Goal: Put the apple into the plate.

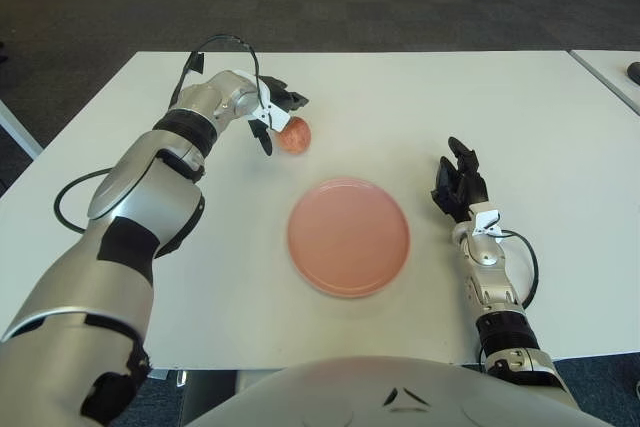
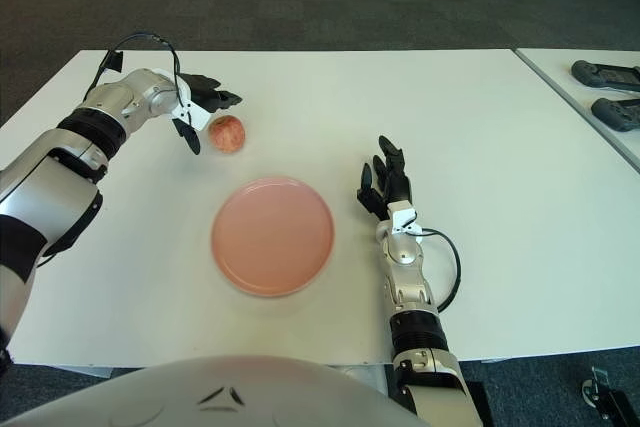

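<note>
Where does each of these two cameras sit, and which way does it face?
Left eye view: on the head, facing forward and down at the white table; shows both arms and the chest.
Right eye view: beside it, slightly to the right, same aim; shows more of the second table at far right.
Shared: the left hand, fingers spread around the apple without closing on it, the pink plate, and the right hand idle, right of the plate.
</note>
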